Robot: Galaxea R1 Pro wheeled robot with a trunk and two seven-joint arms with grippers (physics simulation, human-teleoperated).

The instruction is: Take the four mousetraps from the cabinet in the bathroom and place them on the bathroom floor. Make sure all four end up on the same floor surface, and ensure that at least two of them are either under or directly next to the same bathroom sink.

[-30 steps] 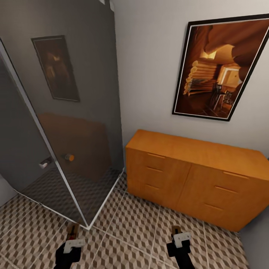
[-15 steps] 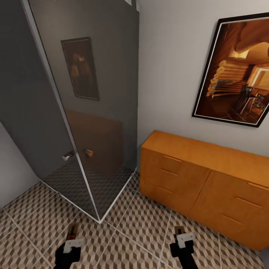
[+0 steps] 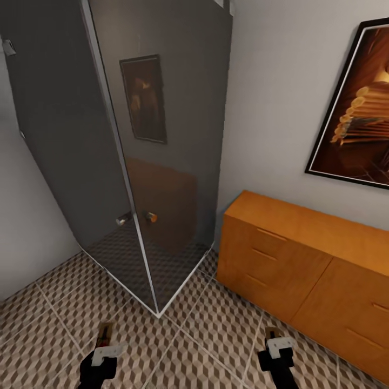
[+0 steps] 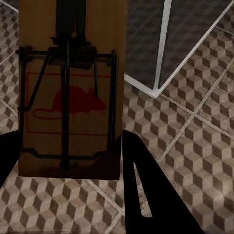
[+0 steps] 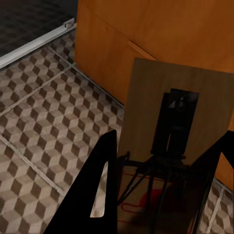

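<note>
Wooden mousetraps sit pinched in left hand and right hand, carried for the bathroom floor.

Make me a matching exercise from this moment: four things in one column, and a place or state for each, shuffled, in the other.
Things:
1. cabinet
2. shower enclosure
3. framed picture
4. mousetrap in the left end effector

Places or states:
A. hangs on the wall above the orange-brown drawers
B. held between two dark fingers, red mouse print showing
C. stands on the patterned floor, all drawers shut
D. dark glass panels meeting at a corner, with round knobs

Pairs: 1-C, 2-D, 3-A, 4-B
</note>
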